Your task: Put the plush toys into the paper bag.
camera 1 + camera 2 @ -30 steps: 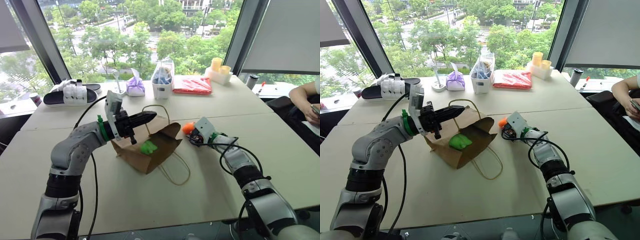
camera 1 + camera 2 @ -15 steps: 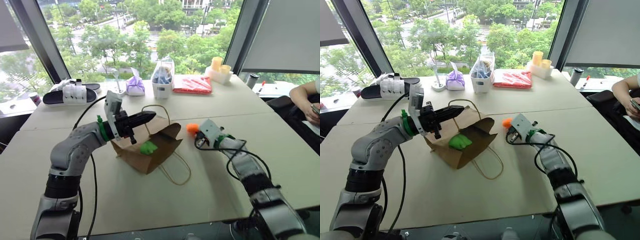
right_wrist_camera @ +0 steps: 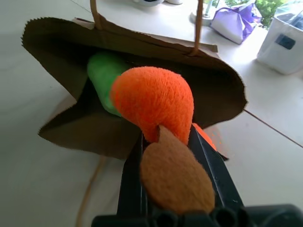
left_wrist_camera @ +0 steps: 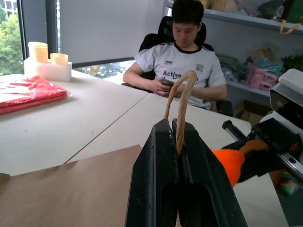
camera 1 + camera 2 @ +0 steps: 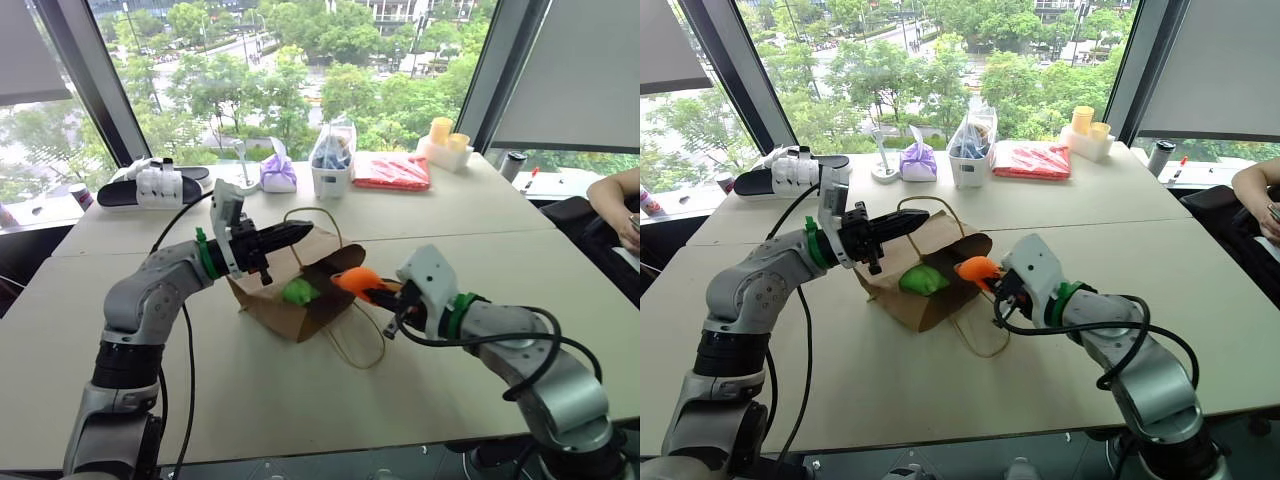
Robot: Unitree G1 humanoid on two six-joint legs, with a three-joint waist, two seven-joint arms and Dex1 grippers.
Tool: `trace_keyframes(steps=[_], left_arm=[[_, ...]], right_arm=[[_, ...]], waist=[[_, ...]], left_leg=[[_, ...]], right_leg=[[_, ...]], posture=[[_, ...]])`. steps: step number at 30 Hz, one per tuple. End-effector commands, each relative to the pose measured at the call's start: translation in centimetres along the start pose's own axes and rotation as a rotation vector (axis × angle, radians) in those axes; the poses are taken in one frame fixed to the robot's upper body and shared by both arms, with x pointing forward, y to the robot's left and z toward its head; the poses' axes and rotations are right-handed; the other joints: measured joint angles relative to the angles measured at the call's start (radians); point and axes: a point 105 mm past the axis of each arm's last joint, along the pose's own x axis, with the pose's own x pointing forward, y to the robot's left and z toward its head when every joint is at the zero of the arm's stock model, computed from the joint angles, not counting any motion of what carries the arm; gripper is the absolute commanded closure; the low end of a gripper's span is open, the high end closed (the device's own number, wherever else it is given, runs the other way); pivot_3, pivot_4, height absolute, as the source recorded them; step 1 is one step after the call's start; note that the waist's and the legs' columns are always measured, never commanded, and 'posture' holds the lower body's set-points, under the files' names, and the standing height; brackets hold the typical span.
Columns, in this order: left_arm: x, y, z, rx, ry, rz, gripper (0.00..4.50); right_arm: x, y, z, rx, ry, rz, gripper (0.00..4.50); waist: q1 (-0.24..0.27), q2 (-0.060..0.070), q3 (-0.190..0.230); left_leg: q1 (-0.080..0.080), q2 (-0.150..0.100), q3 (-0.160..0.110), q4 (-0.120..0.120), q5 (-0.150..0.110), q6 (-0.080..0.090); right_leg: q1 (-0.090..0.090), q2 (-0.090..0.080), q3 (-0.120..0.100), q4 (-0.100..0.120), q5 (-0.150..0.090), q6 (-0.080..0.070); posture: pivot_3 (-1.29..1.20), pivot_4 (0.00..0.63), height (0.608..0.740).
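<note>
Tall windows with green trees outside stand behind a pale desk (image 5: 300, 400) made of joined panels. On it lies the brown paper bag (image 5: 290, 300) on its side, its mouth turned toward the robot's right. The left claw (image 5: 290, 236) is closed on one of the bag's beige cord handles (image 4: 182, 101); in the left wrist view the cord loop rises from between the two black fingers (image 4: 156, 165), which are pressed together. The other handle (image 5: 362, 345) trails loose on the desk in front of the bag.

The green plush toy (image 5: 296, 292) sits inside the bag, just within the opening. The right claw (image 5: 378, 293) is clamped on the orange plush toy (image 5: 356, 280) and holds it above the desk right at the bag's mouth; in the right wrist view the orange toy (image 3: 154, 101) fills the space before the opening, with the green one (image 3: 102, 75) behind it inside.

Along the far edge of the desk, near the windows, stand a purple tied pouch (image 5: 278, 174), a clear container (image 5: 331, 165), a flat red packet (image 5: 390, 171), two yellow cups on a white tray (image 5: 446, 138), and a black and white sandal (image 5: 155, 186). A person sits at the desk's right side, an arm (image 5: 615, 190) resting at its edge.
</note>
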Motion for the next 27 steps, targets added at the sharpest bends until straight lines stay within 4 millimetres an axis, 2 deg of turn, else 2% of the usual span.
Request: trace_keyframes(steps=[1,4,6,11,14,20,22,25,27], left_arm=[[0.5,-0.8,1.7,0.043,-0.035,-0.038,4.50],[0.5,-0.9,1.8,0.044,-0.036,-0.042,4.50],[0.3,-1.1,2.0,0.040,-0.043,-0.037,4.50],[0.1,-1.2,2.2,0.032,-0.056,-0.010,4.50],[0.2,-1.1,2.3,0.035,-0.069,0.006,4.50],[0.1,-1.1,2.4,0.030,-0.079,0.019,4.50],[0.0,-1.0,2.5,0.024,-0.083,0.026,4.50],[-0.2,-0.7,2.6,0.017,-0.087,0.034,4.50],[-0.3,-0.5,2.7,0.002,-0.094,0.040,4.50]], right_arm=[[1.8,-0.1,1.0,-0.021,-0.043,-0.007,4.48],[3.1,-0.3,0.9,-0.009,-0.047,-0.006,4.48],[5.9,-0.8,0.7,0.025,-0.060,-0.010,4.48],[10.5,-0.3,1.9,0.057,-0.109,0.003,4.48],[11.6,0.3,1.3,0.009,-0.095,0.019,3.29],[10.9,0.4,0.7,-0.028,-0.078,0.015,0.16],[9.8,0.3,0.5,-0.054,-0.069,0.014,0.07],[7.1,-0.2,1.6,-0.065,-0.083,0.020,0.07],[4.3,-0.9,2.4,-0.064,-0.091,0.016,0.07]], waist=[[-0.001,0.000,0.000],[-0.002,0.000,0.000],[-0.006,0.000,0.000],[-0.010,0.000,0.000],[-0.006,0.000,0.000],[-0.006,0.000,0.000],[-0.006,0.000,0.000],[-0.005,0.000,0.000],[-0.004,0.000,0.000]], left_leg=[[0.000,0.000,0.000,0.000,0.000,0.000],[0.000,0.000,0.000,-0.001,0.000,0.000],[0.000,0.000,0.000,-0.001,0.000,-0.001],[0.000,0.000,0.001,-0.002,0.003,-0.005],[0.000,0.000,0.000,-0.002,0.004,-0.006],[-0.002,0.000,-0.001,-0.002,0.004,-0.006],[-0.002,0.000,-0.001,-0.002,0.004,-0.006],[-0.002,0.000,-0.001,-0.002,0.003,-0.006],[-0.002,0.000,-0.001,-0.002,0.003,-0.006]], right_leg=[[0.000,0.000,0.000,0.000,0.000,0.000],[-0.001,0.000,0.000,0.000,0.000,0.000],[-0.001,0.000,0.000,0.000,0.000,0.000],[-0.003,0.000,0.000,0.001,0.000,0.000],[-0.003,0.000,0.000,0.001,0.000,0.000],[-0.003,0.000,0.000,0.000,0.000,0.000],[-0.004,0.000,0.000,0.000,0.000,0.000],[-0.004,0.000,0.000,0.000,0.000,0.000],[-0.004,0.000,0.000,0.000,0.000,0.000]], posture=[[0.00,0.150,0.740],[0.00,0.150,0.740],[0.00,0.150,0.740],[0.00,0.150,0.740],[0.00,0.150,0.740],[0.00,0.150,0.740],[0.00,0.150,0.740],[0.00,0.150,0.740],[0.00,0.150,0.740]])
